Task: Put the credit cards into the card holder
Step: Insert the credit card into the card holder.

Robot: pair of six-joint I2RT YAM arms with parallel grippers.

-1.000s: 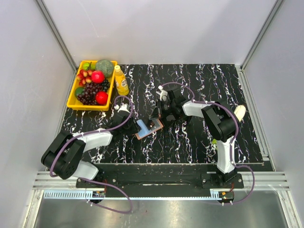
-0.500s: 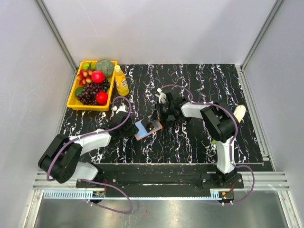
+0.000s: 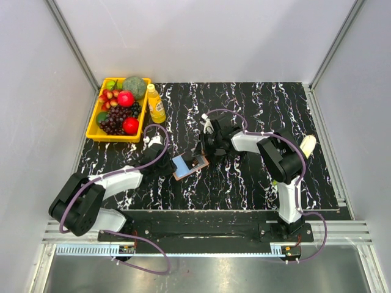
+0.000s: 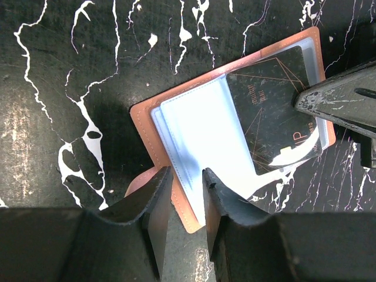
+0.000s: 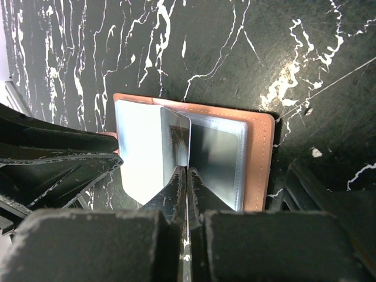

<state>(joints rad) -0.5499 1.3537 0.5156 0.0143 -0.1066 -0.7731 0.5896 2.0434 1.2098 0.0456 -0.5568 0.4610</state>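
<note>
pinching the dark credit card by its edge: right gripper, fingers pressed together, card over the right half of the open card holder, mid-table. pale bluish sleeves lie on the holder's left half. left gripper fingers narrowly apart, straddling the holder's near edge; can't tell if they clamp it.
</note>
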